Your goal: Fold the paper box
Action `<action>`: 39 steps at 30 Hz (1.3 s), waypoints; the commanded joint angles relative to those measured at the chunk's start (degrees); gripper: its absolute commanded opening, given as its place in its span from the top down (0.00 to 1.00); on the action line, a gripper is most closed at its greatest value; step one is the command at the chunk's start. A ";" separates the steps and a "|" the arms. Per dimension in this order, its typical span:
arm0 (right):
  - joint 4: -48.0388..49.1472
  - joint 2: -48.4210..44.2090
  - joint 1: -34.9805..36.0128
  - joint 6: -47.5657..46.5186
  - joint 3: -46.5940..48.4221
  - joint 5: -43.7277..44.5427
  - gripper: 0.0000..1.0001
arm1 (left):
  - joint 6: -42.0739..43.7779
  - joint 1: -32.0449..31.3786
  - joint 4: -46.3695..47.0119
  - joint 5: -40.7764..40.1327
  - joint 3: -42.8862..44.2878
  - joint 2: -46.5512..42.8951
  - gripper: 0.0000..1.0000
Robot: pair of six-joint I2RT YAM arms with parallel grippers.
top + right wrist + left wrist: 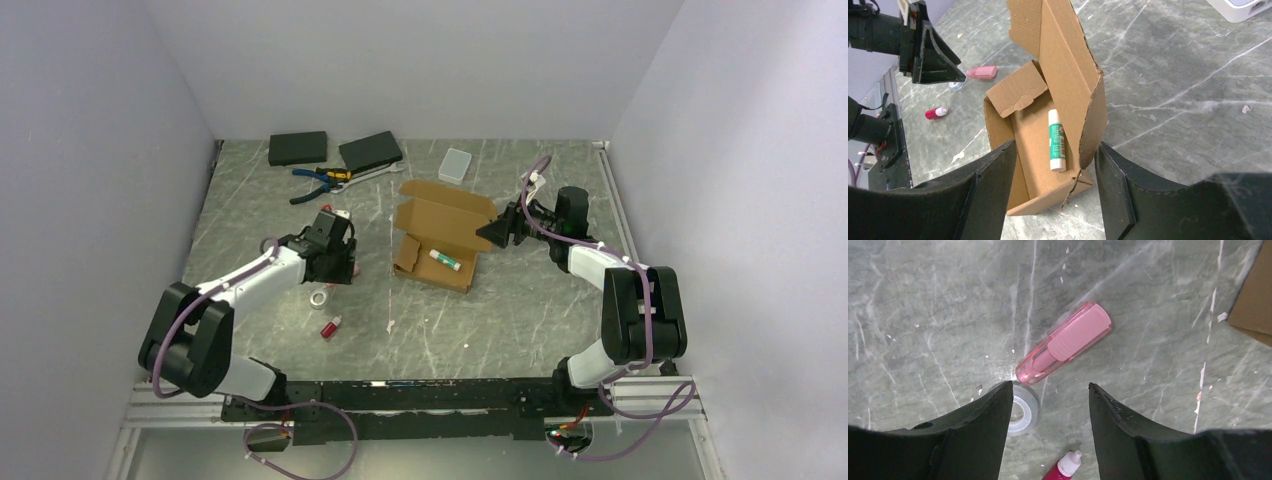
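The paper box (440, 235) is brown cardboard and stands mid-table with its lid raised at the back. A green-and-white glue stick (1057, 142) lies inside on its floor. My right gripper (497, 233) is open at the box's right end. In the right wrist view the box (1025, 165) lies just beyond the fingers, and the lid's side flap (1093, 120) hangs between them, close to the right finger. My left gripper (340, 270) is open to the left of the box, low over a pink tube (1068, 340), with nothing between its fingers.
A tape roll (1023, 410) and a small red bottle (1063, 470) lie by the left gripper. Two flat black boxes (298, 148) (370, 150), pliers (320, 180) and a white plastic case (455, 164) sit at the back. Walls close in on both sides.
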 commanded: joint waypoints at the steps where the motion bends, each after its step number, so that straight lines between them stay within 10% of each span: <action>1: 1.96 -0.05 -0.29 -0.51 1.81 -1.89 0.38 | 4.78 2.04 0.67 3.31 3.53 2.86 0.38; 14: 2.11 0.06 -0.30 -0.41 1.78 -2.15 0.38 | 4.73 7.63 2.65 11.69 6.12 10.48 0.51; 39: 2.20 0.10 -0.29 -0.35 1.80 -2.15 0.38 | -2.12 8.38 0.82 12.76 6.91 16.14 0.47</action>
